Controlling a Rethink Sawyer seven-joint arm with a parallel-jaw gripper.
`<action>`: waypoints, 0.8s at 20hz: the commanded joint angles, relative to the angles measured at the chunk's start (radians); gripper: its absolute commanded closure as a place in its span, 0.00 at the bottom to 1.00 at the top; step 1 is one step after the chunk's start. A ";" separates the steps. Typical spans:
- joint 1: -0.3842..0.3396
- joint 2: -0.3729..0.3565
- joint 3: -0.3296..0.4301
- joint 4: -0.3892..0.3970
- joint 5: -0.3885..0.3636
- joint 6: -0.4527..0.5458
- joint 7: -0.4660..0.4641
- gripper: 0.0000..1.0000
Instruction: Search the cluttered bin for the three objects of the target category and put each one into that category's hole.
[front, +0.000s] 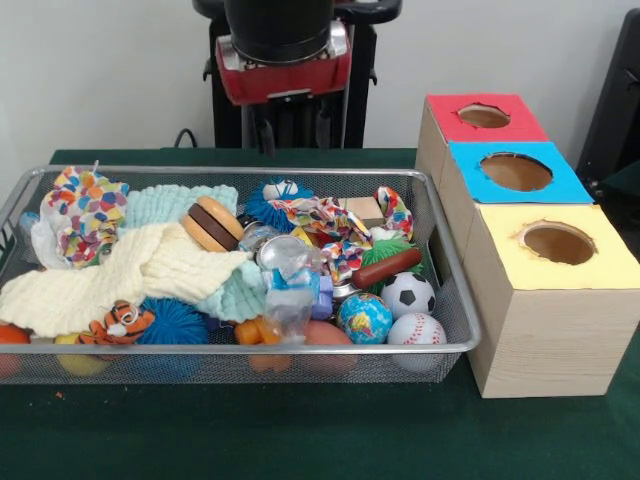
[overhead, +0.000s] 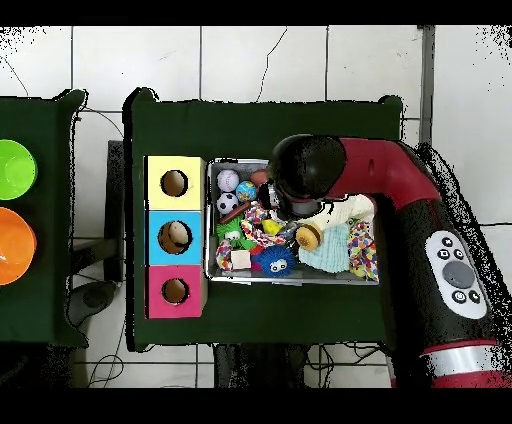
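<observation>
The wire mesh bin (front: 455, 300) is full of toys and cloths; it also shows in the overhead view (overhead: 212, 222). A small orange striped tiger toy (front: 120, 322) lies at its front left, beside a cream cloth (front: 120, 275). The yellow duckling is hidden. My arm's end with the gripper (front: 284, 55) hangs high over the bin's middle. In the overhead view it (overhead: 303, 178) covers the middle of the bin. The gripper is open.
Three boxes with holes stand beside the bin: red (front: 484, 117), blue (front: 516, 172) and yellow (front: 558, 243). A pale thing shows inside the blue hole (overhead: 176, 236). A soccer ball (front: 408, 294), a baseball (front: 416, 330) and a globe ball (front: 364, 318) lie nearest the boxes.
</observation>
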 joint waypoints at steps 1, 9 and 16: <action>-0.038 0.129 -0.038 -0.099 -0.094 -0.041 -0.081 0.00; -0.120 0.229 0.067 -0.289 -0.280 -0.223 -0.392 0.00; -0.139 0.188 0.087 -0.185 -0.278 -0.278 -0.325 0.00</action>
